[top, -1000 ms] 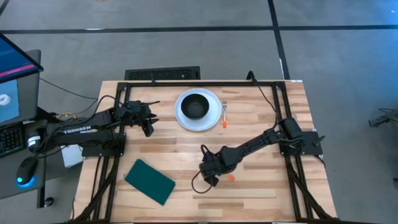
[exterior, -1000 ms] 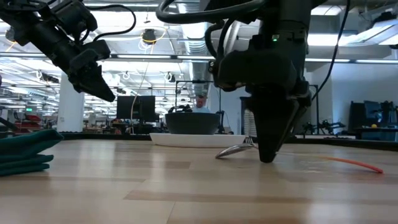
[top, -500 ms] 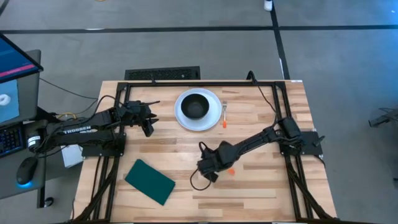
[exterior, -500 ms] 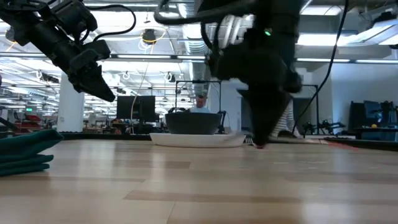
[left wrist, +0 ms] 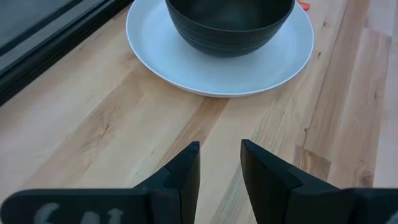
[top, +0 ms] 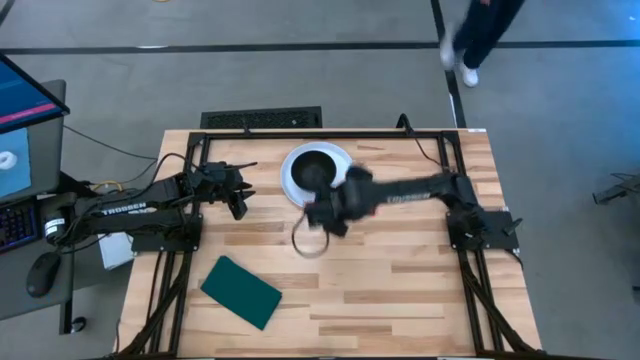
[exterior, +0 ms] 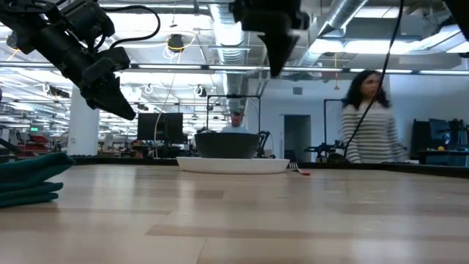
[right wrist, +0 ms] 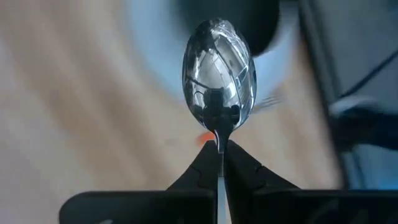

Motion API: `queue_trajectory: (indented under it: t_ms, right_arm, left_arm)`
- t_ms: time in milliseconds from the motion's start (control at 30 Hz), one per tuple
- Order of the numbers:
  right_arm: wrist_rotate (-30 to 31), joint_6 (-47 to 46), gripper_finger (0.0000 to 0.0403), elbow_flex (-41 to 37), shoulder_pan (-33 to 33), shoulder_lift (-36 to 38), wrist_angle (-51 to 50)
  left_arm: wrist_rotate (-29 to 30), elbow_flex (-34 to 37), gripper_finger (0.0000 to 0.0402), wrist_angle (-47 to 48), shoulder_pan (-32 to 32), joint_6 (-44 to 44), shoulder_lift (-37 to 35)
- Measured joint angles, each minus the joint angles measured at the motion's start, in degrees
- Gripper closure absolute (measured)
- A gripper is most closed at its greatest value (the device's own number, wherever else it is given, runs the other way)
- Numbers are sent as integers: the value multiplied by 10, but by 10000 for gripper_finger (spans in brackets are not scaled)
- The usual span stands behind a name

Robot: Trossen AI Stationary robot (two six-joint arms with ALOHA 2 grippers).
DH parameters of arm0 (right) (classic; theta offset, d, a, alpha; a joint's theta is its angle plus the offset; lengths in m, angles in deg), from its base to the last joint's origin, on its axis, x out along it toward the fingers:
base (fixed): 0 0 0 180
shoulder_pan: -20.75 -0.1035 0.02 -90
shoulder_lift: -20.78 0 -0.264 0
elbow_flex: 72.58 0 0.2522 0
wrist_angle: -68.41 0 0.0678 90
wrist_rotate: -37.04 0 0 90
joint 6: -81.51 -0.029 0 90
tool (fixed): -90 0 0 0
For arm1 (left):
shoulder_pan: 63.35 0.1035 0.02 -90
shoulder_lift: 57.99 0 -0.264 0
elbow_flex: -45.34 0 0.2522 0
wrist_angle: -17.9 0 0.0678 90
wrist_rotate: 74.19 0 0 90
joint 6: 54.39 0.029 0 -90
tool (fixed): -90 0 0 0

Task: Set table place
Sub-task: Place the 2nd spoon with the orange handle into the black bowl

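Note:
The white plate (top: 296,182) lies at the table's (top: 420,300) far middle with a black bowl (left wrist: 230,25) on it; the low view shows both (exterior: 234,165). My right gripper (top: 328,212) hangs high over the plate's near edge, shut on a shiny metal spoon (right wrist: 217,68). In the low view it is at the top (exterior: 278,44). My left gripper (top: 240,206) hovers left of the plate, its fingers (left wrist: 186,171) slightly apart and empty. A fork (exterior: 296,168) with an orange handle lies just right of the plate. My right gripper pinches the spoon's thin neck (right wrist: 217,138), just behind its bowl, between its two fingertips (right wrist: 202,165). The spoon's bowl sticks out beyond the fingertips, in line with them. The spoon is lifted clear of the table. Its handle is hidden between the fingers.
A dark green rectangular pad (top: 240,292) lies at the near left, its edge showing in the low view (exterior: 29,180). A person (exterior: 366,117) walks in the room beyond the far edge. Bare wood stretches across the near middle and right.
My right gripper has risen off the table's near middle, taking the spoon up with it, and has swung toward the far edge to a place over the plate's near side. The spoon, which lay on the wood, is now lifted clear.

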Motion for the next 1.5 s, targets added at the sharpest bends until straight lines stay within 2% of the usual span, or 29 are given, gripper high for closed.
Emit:
queue_trajectory:
  t_ms: [67, 133, 233, 333, 400, 633, 767, 1000, 1233, 1500]
  right_arm:
    - [23, 30, 375, 48, 30, 0, -28]
    - [11, 68, 375, 87, 65, 1, -25]
    - [-52, 103, 375, 144, 120, 1, -24]
    - [-123, 104, 373, 164, 171, 3, -1]
    - [-192, 96, 373, 163, 205, 1, 30]
    - [-503, 81, 371, 131, 298, 0, 84]
    - [-627, 79, 371, 88, 337, 0, 110]
    - [-681, 86, 369, -21, 405, 0, 124]
    - [-776, 88, 370, -134, 448, 0, 254]
    - [-778, 75, 369, -209, 452, 0, 327]
  left_arm:
    - [0, 0, 296, 0, 0, 1, 0]
    - [0, 0, 296, 0, 0, 1, 0]
    - [0, 0, 296, 0, 0, 1, 0]
    - [0, 0, 296, 0, 0, 1, 0]
    - [0, 0, 296, 0, 0, 1, 0]
    - [0, 0, 296, 0, 0, 1, 0]
    - [0, 0, 296, 0, 0, 0, 0]
    - [-4, 0, 296, 3, 0, -9, 0]
    - [-5, 0, 296, 3, 0, -9, 0]
    - [-5, 0, 296, 3, 0, -11, 0]
